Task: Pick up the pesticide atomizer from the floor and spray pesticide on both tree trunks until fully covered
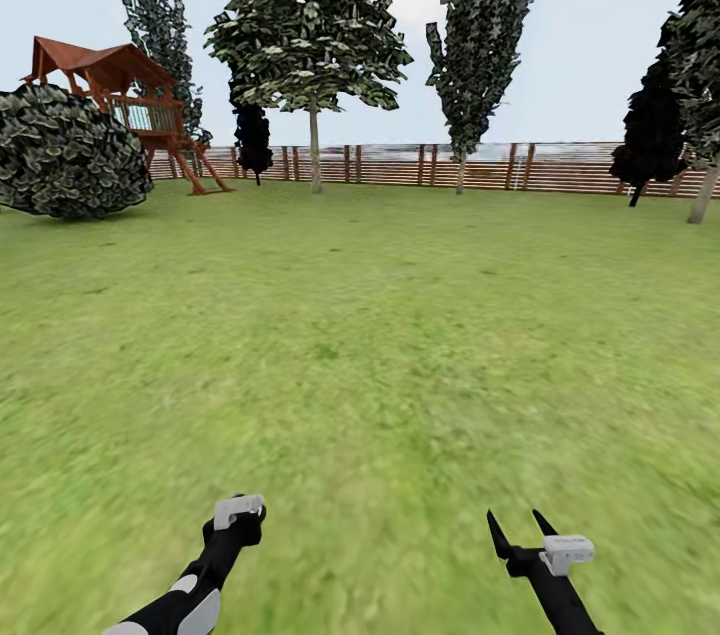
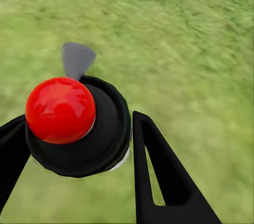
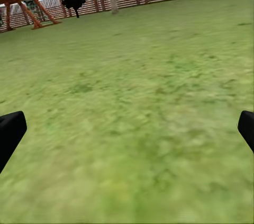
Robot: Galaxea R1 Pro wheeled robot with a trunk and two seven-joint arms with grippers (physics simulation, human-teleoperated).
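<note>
Your left claw (image 2: 79, 144) is clenched on the pesticide atomizer (image 2: 79, 128): in the left wrist view you look down on a round black body with a red cap (image 2: 60, 109) and a grey nozzle tip (image 2: 78, 59) poking out past it, one black finger (image 2: 164, 176) pressed to its side and the other at the opposite edge. In the head view the left claw (image 1: 236, 515) sits low over the grass (image 1: 380, 335), and the bottle itself is hard to make out there. Your right claw (image 1: 520, 533) is released, its 2 fingers spread wide with nothing between them.

You are facing open lawn with the wooden fence (image 1: 420, 165) far off. 2 pale-trunked trees stand before it, the broad tree (image 1: 310, 35) and the narrow tree (image 1: 478, 25), both well apart from you. To the left are a round bush (image 1: 65, 150) and a red playhouse (image 1: 120, 95).

Risks from here, as I judge them:
- Spraying from this range would likely miss both trunks; drive close first.
- The near-black trees (image 1: 252, 137) by the fence are not your targets; steering for one wastes the approach.
- I cannot tell how firm the grip is; a jolt while driving could tilt the bottle and throw the nozzle off aim.
- Covering 1 face of a trunk may leave it short of full coverage.
</note>
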